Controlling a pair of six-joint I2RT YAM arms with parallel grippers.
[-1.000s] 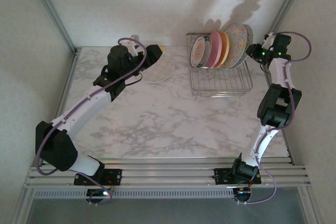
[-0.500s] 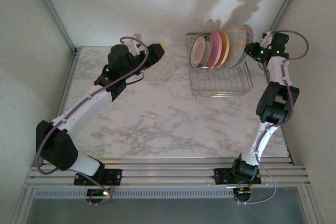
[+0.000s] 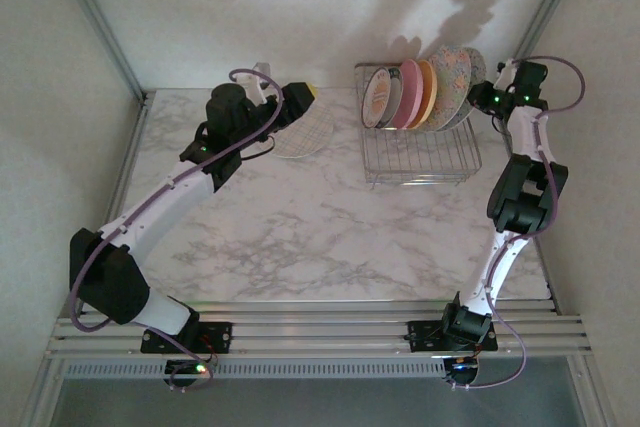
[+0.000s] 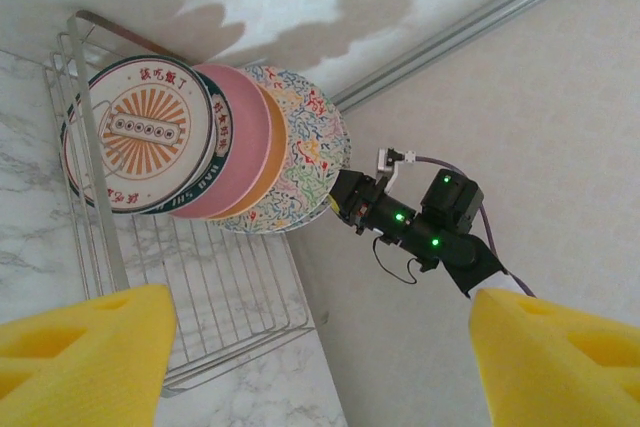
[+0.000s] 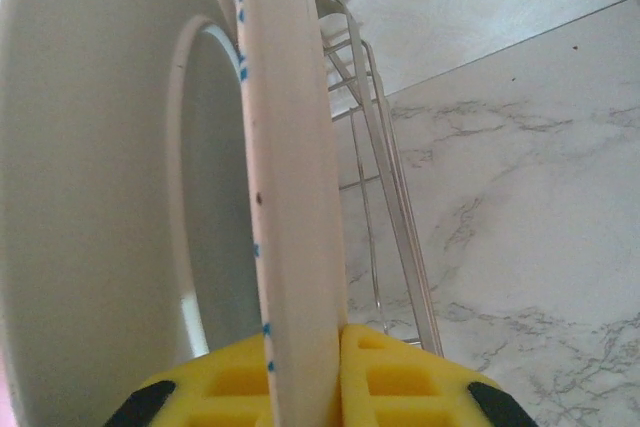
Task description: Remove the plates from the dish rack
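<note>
At the far right of the white marble table [image 3: 300, 237] stands the rectangular silver wire dish rack [image 3: 420, 165]. The round plates stand in it on their edges, each leaning on the next: a white plate with an orange-brown emblem and dark rim [image 4: 135, 132], a plain pink plate [image 4: 235, 152], an orange-yellow plate [image 4: 278, 147] and a multicoloured floral plate [image 4: 312, 147]. My right pincer [image 5: 305, 372] is at the right end of this row. Its yellow foam pads [image 5: 400, 377] are clenched on the rim of the outermost cream plate with small blue specks [image 5: 285, 147], one pad on each face. I judge this plate to be ceramic: stiff, rather heavy for its size, smooth and therefore slippery, and it will break if it falls. The rim is the only free place to take it, so the grip must be firm, and the lift should go upward without scraping the neighbour or the wires. My left pincer [image 3: 293, 102] is released, its pads wide apart and holding nothing, near a pale round plate [image 3: 305, 137] that lies flat on the table.
</note>
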